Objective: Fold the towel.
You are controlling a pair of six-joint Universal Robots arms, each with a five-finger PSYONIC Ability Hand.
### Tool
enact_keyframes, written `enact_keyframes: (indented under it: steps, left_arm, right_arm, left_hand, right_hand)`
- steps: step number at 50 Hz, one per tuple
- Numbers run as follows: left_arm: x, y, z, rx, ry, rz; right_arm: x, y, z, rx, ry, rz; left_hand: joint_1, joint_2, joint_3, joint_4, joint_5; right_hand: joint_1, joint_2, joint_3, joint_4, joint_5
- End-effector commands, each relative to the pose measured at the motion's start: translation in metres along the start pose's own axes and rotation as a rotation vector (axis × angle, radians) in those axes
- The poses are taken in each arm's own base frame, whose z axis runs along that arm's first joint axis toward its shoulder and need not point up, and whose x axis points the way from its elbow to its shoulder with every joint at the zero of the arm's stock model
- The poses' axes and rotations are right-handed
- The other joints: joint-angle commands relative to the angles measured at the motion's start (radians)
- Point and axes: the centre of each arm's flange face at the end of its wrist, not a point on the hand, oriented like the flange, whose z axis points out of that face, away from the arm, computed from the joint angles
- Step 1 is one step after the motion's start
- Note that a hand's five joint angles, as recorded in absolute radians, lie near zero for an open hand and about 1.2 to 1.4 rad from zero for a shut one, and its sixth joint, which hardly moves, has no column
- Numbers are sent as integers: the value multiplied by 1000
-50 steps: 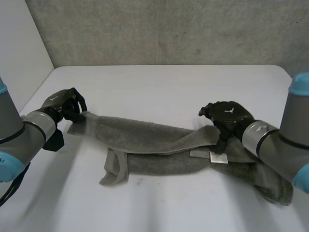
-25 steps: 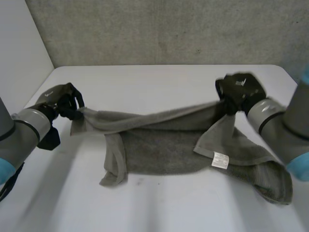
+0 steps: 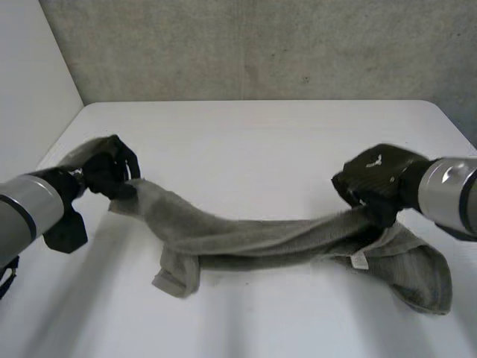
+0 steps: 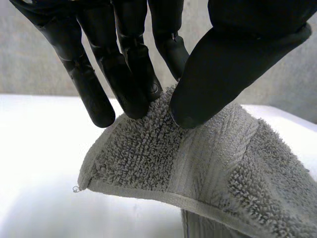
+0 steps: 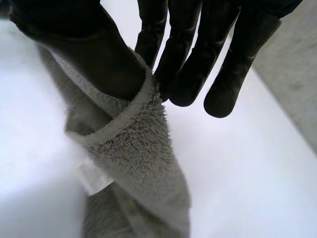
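Left hand (image 3: 110, 173) and right hand (image 3: 376, 183) each pinch the grey towel (image 3: 268, 240).

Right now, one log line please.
left hand: pinching towel corner | right hand: pinching towel edge | towel: bunched, slack between hands, partly on table

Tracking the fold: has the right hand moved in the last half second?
Yes. The right hand, pinching the towel, has drawn away from the table's far edge, toward the robot.

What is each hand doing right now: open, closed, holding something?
Left hand: closed, pinching the towel at its end.
Right hand: closed, pinching the towel's hemmed edge.
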Motion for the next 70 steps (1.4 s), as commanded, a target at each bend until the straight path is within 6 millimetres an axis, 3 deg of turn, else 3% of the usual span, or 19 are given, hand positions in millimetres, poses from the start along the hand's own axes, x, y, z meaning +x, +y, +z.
enact_keyframes:
  steps: [1, 5, 9, 11, 12, 13, 15, 16, 20, 23, 27, 32, 36, 40, 44, 48, 61, 63, 70]
  left_arm:
    - [-13, 15, 36, -38, -15, 33]
    - [-12, 1, 54, 14, 1, 67]
    - [4, -52, 75, 196, 28, 99]
    - [16, -76, 76, 279, 45, 96]
    - [29, -101, 73, 370, 60, 82]
    - [29, -101, 73, 371, 60, 82]
    - [43, -152, 60, 551, 71, 29]
    - [43, -152, 59, 552, 71, 29]
    - [53, -197, 35, 727, 73, -68]
    - [52, -205, 26, 764, 65, -112]
    - [48, -198, 28, 733, 47, -132]
    - [26, -158, 45, 587, -35, -142]
    - [5, -105, 56, 415, -113, -155]
    - [-18, -53, 61, 270, -189, -170]
    - [-27, -24, 65, 209, -198, -169]
    - [-38, 0, 69, 183, -209, -138]
    - [-42, -5, 61, 205, -215, -116]
    - [-39, -8, 58, 214, -205, -118]
    - [-36, -15, 57, 229, -174, -125]
  right_arm:
    - [2, 15, 41, -47, -23, -54]
    - [34, -3, 75, 63, 138, -90]
    - [67, -34, 82, 186, 330, -119]
    - [104, -78, 70, 376, 542, -132]
    - [104, -79, 70, 377, 543, -132]
    - [120, -100, 57, 486, 635, -131]
    - [133, -121, 41, 598, 711, -130]
    - [142, -138, 26, 701, 766, -129]
    - [148, -159, -2, 836, 814, -130]
    - [144, -164, -12, 865, 783, -153]
    - [123, -143, 10, 761, 614, -156]
    - [100, -110, 35, 627, 451, -155]
    - [79, -86, 55, 539, 333, -182]
    - [43, -37, 88, 365, 163, -234]
    - [7, 13, 118, 192, -9, -297]
    - [-5, 34, 133, 131, -63, -319]
    - [7, 28, 141, 259, 42, 77]
    - [5, 34, 140, 261, 70, 173]
    - [-2, 57, 141, 193, 131, 340]
  left_hand:
    - [207, 179, 180, 177, 195]
    - [207, 179, 180, 177, 195]
    - [207, 179, 180, 177, 195]
    - [207, 179, 180, 177, 195]
    - [207, 179, 180, 177, 195]
    - [207, 179, 180, 177, 195]
    - [207, 179, 180, 177, 195]
    - [207, 179, 180, 177, 195]
    - [207, 179, 180, 177, 195]
    - [207, 179, 180, 177, 195]
    - [207, 179, 180, 177, 195]
    - [207, 179, 180, 177, 195]
    - [207, 179, 180, 177, 195]
    - [207, 179, 180, 177, 195]
    - [207, 179, 180, 177, 195]
    - [207, 179, 180, 177, 195]
    - [207, 179, 180, 177, 195]
    - [207, 179, 180, 177, 195]
    - [207, 179, 180, 177, 195]
  right_hand:
    - [60, 70, 65, 55, 53]
    - [60, 70, 65, 55, 53]
    - [60, 70, 65, 55, 53]
    - [60, 70, 65, 55, 53]
    - [60, 70, 65, 55, 53]
    - [60, 70, 65, 55, 53]
    - [60, 70, 65, 55, 53]
    - [60, 70, 65, 55, 53]
    - [60, 70, 65, 55, 53]
    - [60, 70, 65, 55, 53]
    - [60, 70, 65, 55, 53]
    - [60, 70, 65, 55, 53]
    - [60, 70, 65, 55, 53]
    - [60, 70, 65, 55, 53]
    - [60, 70, 65, 55, 53]
    - [60, 70, 65, 55, 53]
    - [-10, 1, -4, -15, -16]
    - [-462, -452, -456, -467, -469]
    - [-816, -805, -810, -821, -823]
